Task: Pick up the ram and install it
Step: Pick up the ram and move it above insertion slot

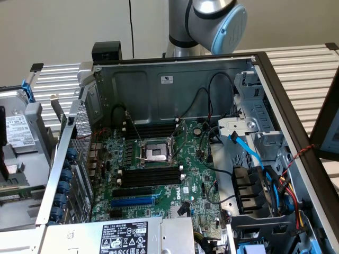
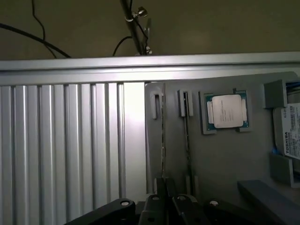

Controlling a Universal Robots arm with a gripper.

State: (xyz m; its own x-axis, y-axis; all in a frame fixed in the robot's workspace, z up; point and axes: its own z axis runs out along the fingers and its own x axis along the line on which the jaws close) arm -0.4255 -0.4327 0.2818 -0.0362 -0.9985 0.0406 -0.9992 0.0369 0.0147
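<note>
**Op 2:** Where's the ram (image 2: 162, 140) rn?

**Op 1:** I've got it on wrist cam. It is held on edge above a grey tray (image 2: 220, 159), its far end out of its clip-type holder (image 2: 156, 101). The tray sits on the ribbed alu table (image 2: 65, 150).

**Op 2:** And the gripper?

**Op 1:** Gripper (image 2: 162, 186) is right at the stick's near end. Jaws are narrow, black fingers (image 2: 158, 194) close together, w/ the ram's thin edge running straight in btw them. To me they look pinched on it. The stick runs alongside its holder.

**Op 2:** What is in the tray?

**Op 1:** A CPU (image 2: 228, 111) in its own nest, apart from the ram. Btw the two there's a 2nd holder (image 2: 186, 104) w/ a thin dark strip; I can't tell what that is. A hard drive (image 2: 291, 129) w/ a white label sits beyond the CPU.

**Op 2:** How's the case?

**Op 1:** On ext cam the PC case (image 1: 175, 79) lies open w/ the mobo (image 1: 196, 180) facing up. CPU socket (image 1: 156, 153) is mid-board. The long black mem slots (image 1: 148, 176) on its camera side are bare. The blue slot (image 1: 132, 201) is just beyond those, nearer the cam. I see the arm (image 1: 212, 18) above the case's back wall.
</note>
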